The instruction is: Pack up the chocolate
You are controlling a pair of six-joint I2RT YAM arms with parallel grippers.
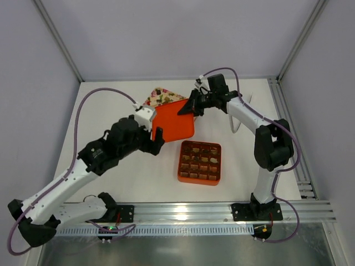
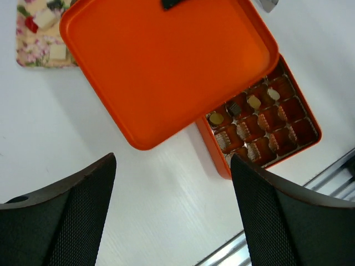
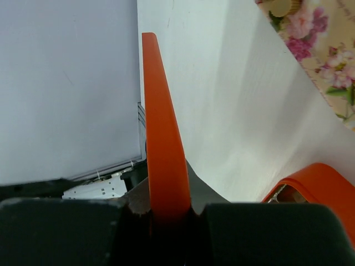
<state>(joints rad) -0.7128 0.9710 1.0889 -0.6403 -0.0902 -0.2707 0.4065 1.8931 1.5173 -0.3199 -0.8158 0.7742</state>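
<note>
**Lid in the air, box not yet closed**

Chocolate (image 2: 254, 102) sits in the grid cells of the orange box (image 1: 199, 178), which stands on the table (image 1: 111, 111) in front of the right arm's base. The left wrist view shows tan and dark lumps in the row of cells nearest the lid. The other cells look brown and ribbed, and I cannot tell whether they hold pieces or only liners. The top view shows brown in most of the grid.

A few pieces (image 2: 57, 51) lie on the floral tray (image 1: 161, 95), at the far side of the table. One is pale, one dark and one reddish. I cannot tell whether they are meant for the box.

The right gripper (image 3: 166, 202) is clamped on the rim of the orange lid (image 1: 173, 123). It holds the lid tilted and off the table, partly over the tray and just short of the box. The left gripper (image 2: 173, 166) has its jaws wide apart and holds nothing. It hangs just beside the lid's near edge without touching it.

My judgement is that the filling looks largely done. What is left is to carry the lid over the box, square it to the rim and seat it. The one-sided grip and the tilt are the likely trouble, since a corner could catch on the box wall.
</note>
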